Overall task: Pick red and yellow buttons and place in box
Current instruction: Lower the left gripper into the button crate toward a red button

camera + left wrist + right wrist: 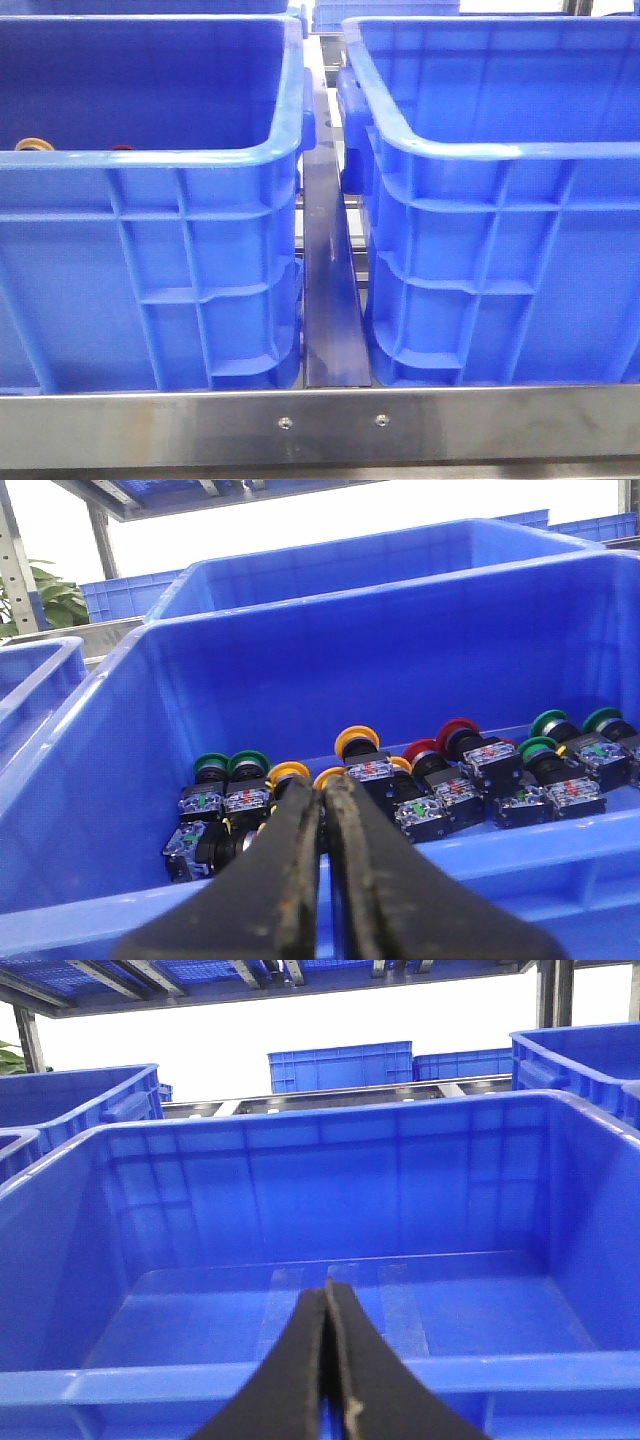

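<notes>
Two large deep blue plastic crates w/ ribbed walls sit side by side on the steel-edged surface [320, 425], near its front edge, a dark metal divider strip [330, 300] between them.

Left crate [150, 290] holds the push-buttons w/ black switch bodies, lined up in a rough row on its floor. Left wrist view count: 5 green caps, 2 on the left end of the row, 3 on the right; 2 red caps, e.g. the dark red mushroom-shaped button [457, 732]; approx 4 yellow-orange, e.g. the yellow-orange mushroom-shaped button [356, 741], some partly hidden behind the jaws, so count not certain. Front view shows only one yellow and one red cap peeking over the rim.

Right crate, the box [500, 250], shows a bare floor in the right wrist view.

Left gripper [322, 798]: black jaws pressed together, nothing between, above the near rim of the left crate. Right gripper [328, 1295]: jaws closed tight too, holding nothing, over the box's near rim.
</notes>
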Controlling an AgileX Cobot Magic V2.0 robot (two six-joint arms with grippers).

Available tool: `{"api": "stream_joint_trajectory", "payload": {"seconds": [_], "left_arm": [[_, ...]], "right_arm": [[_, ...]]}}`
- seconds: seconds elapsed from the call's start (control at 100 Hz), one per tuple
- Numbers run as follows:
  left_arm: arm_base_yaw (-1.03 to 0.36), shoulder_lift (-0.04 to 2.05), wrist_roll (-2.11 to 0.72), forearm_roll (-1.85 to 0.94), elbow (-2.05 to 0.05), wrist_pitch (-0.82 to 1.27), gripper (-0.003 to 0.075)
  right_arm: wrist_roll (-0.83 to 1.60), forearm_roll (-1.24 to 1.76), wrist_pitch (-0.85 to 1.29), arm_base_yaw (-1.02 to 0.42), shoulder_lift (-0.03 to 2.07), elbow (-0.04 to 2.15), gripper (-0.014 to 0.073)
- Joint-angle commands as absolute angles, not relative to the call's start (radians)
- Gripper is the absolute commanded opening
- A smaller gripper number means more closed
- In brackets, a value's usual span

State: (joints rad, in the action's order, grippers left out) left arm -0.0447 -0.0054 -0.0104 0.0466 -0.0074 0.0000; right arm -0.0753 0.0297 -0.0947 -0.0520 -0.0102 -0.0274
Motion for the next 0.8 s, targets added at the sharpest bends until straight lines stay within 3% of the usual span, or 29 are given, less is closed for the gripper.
{"api": "stream_joint_trajectory", "payload": {"seconds": [0.0,0.37,0.79], "left_arm": [[-0.043,-0.038,0.0,0.039,0.044,-0.085,-0.0019],[-0.043,-0.036,0.0,0.034,-0.015,-0.057,-0.0019],[-0.043,0.247,0.0,0.0,-0.49,0.348,-0.0019]], "right_arm": [[-0.073,0.018,-0.177,-0.049,-0.036,-0.008,-0.0068],[-0.073,0.018,-0.177,-0.049,-0.036,-0.008,-0.0068],[-0.073,0.018,-0.177,-0.049,-0.036,-0.008,-0.0068]]}}
